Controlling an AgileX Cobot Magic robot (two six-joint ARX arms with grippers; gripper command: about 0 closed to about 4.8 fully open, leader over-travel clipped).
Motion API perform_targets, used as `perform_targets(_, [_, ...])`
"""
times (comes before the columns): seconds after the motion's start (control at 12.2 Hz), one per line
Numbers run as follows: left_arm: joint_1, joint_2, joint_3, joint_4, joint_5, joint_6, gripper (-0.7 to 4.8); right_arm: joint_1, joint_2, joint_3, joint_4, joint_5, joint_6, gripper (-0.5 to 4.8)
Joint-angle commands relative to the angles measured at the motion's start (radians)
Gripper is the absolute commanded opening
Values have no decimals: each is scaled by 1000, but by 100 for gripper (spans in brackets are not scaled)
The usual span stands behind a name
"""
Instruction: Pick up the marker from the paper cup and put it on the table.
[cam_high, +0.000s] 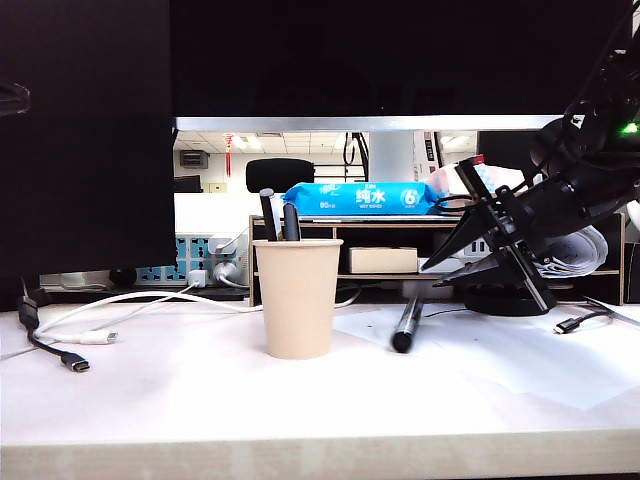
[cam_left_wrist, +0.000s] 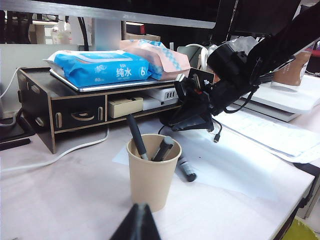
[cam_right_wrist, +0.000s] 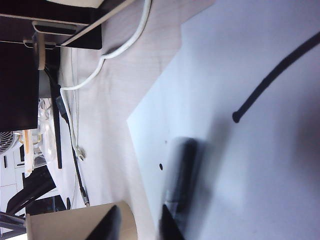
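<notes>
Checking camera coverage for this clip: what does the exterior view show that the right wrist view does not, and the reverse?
Only the exterior view shows the right gripper whole, two pens standing in the cup, and the blue wipes pack. Only the right wrist view shows a dark cable end on the paper sheet. Both show the paper cup, the marker lying on the table, and white cables.

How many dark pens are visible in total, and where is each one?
3. Two pens stand in the paper cup. The marker lies on the table right of the cup. Others may be hidden inside.
</notes>
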Motion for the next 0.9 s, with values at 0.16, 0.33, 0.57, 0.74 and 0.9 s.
perform_targets(0.16, [1,0,1,13,1,1,-5,-1,-5,5,23,-42,-10,67])
perform_targets(0.33, [1,0,1,13,1,1,-5,-6,-39,2,-47,-249,-112,-5])
perform_targets(0.57, [1,0,1,13,1,0,-5,-25,-332,-31,-392,137,-487,-5])
perform_targets(0.74, [2,0,1,13,1,0,-5,-24,-791,-225,-150,312,-487,-5])
perform_targets(0.9, [2,0,1,13,1,0,-5,-24,-1004,-346,-25,316,-480,-5])
